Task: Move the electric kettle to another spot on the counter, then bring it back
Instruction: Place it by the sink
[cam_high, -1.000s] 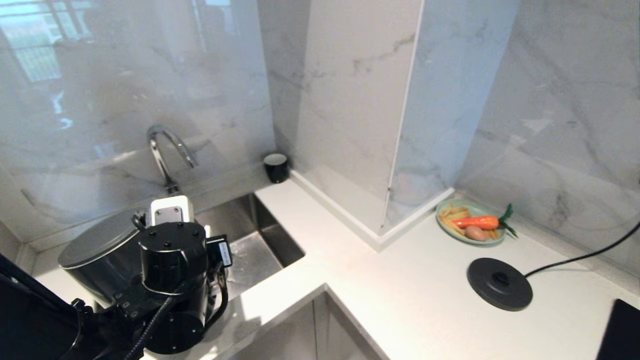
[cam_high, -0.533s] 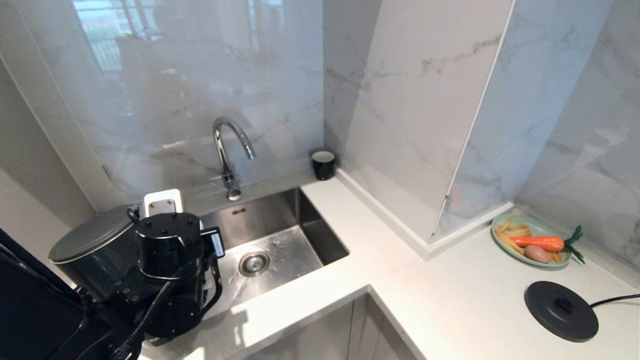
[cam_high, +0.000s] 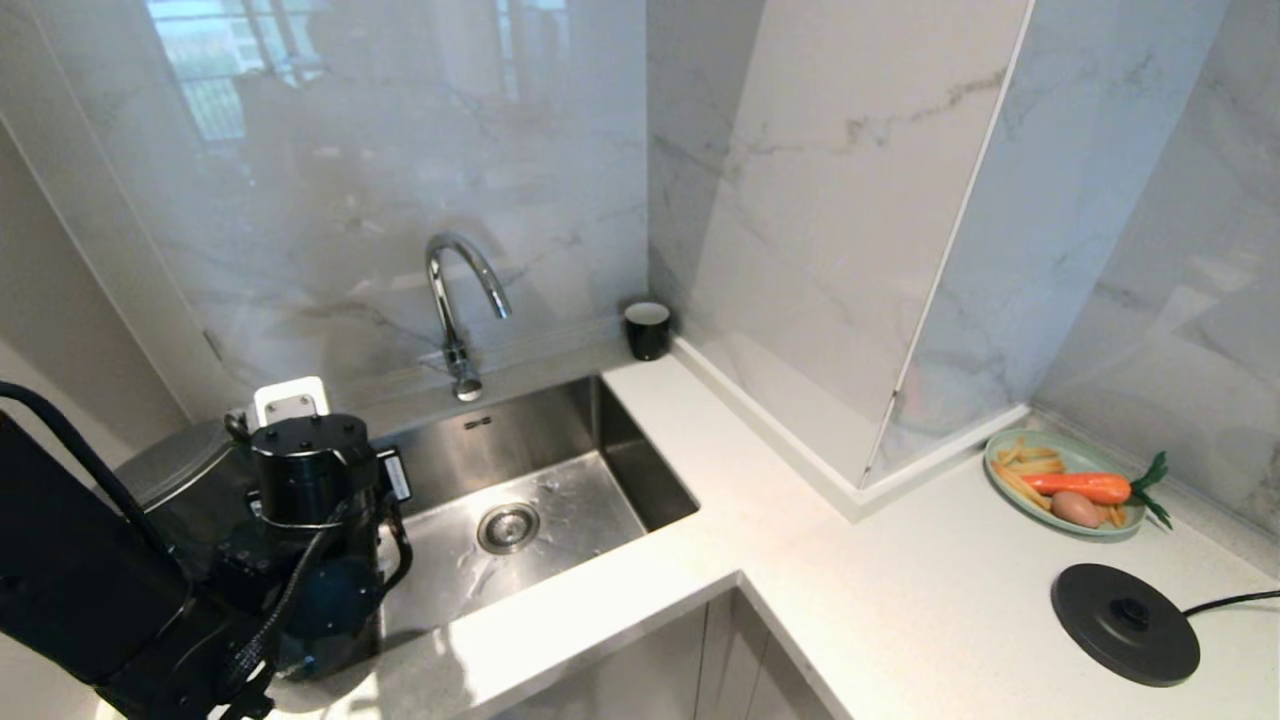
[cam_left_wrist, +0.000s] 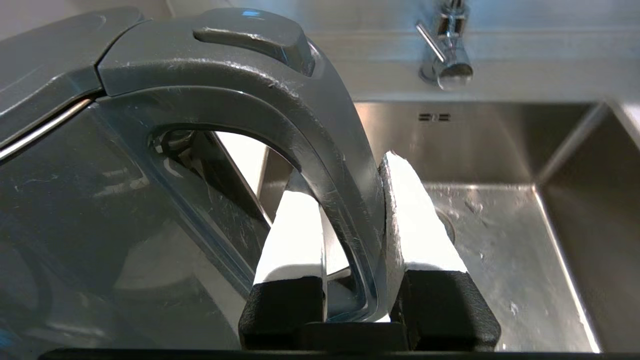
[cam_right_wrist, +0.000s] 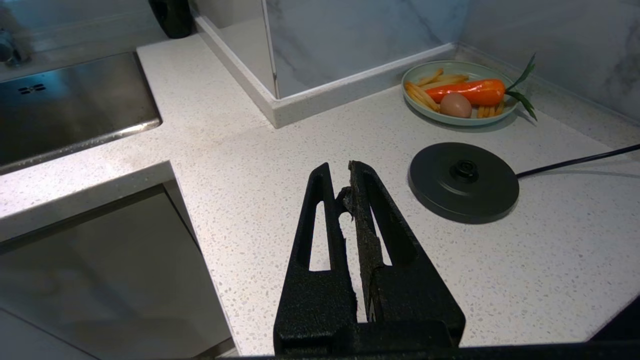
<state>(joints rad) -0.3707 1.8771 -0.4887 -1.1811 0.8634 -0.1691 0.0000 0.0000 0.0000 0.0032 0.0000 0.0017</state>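
Observation:
The glossy black electric kettle (cam_high: 178, 465) is at the far left, beside the sink, and my left arm covers most of it. Its grey lid shows behind the wrist. My left gripper (cam_left_wrist: 345, 172) is shut on the kettle's loop handle (cam_left_wrist: 270, 107), one white finger inside the loop and one outside. I cannot tell whether the kettle's bottom touches the counter (cam_high: 900, 600). My right gripper (cam_right_wrist: 340, 167) hangs shut and holds nothing above the speckled counter (cam_right_wrist: 240, 150), near the round black power base (cam_right_wrist: 463, 181).
The steel sink (cam_high: 620, 480) with its tap (cam_high: 455, 300) lies right of the kettle. A small black cup (cam_high: 647, 328) stands in the corner behind. At the right, beyond the jutting wall, are the power base (cam_high: 1124, 622), its cord and a green plate (cam_high: 1000, 452) of food.
The head view swung so the sink sits nearer the middle. Since then my left arm has carried the kettle a little further left and lower. The grip is unchanged.

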